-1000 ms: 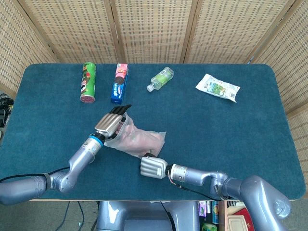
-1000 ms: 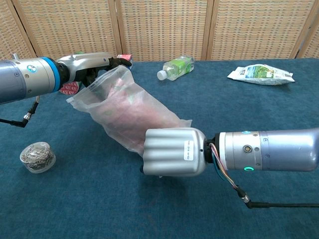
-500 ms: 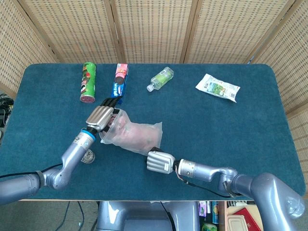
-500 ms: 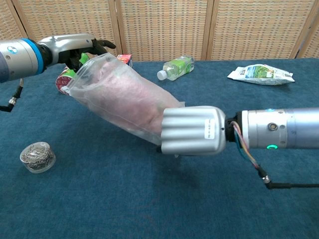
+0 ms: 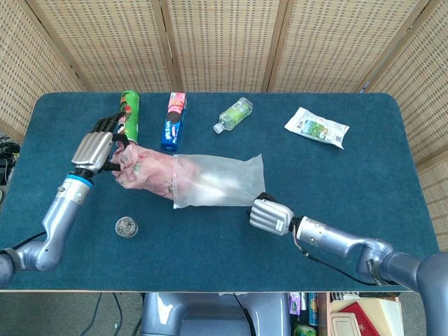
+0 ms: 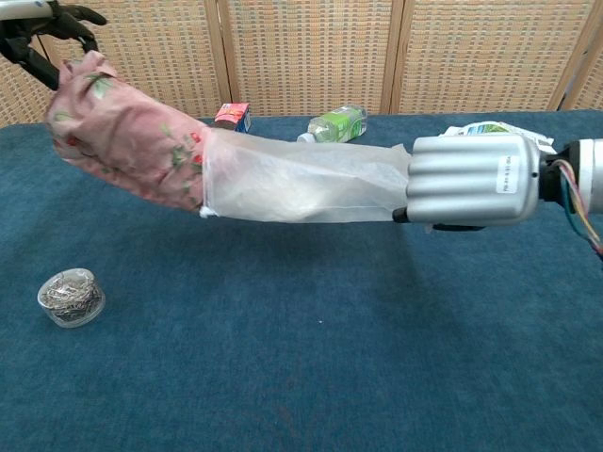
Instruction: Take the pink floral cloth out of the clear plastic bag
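Extraction well advanced, not complete. Left hand grips the pink floral cloth near the table's left edge; most of the cloth is clear of the bag mouth. Right hand is clenched on the closed end of the clear plastic bag. Both are held off the table. Remaining: free the cloth's tail end.
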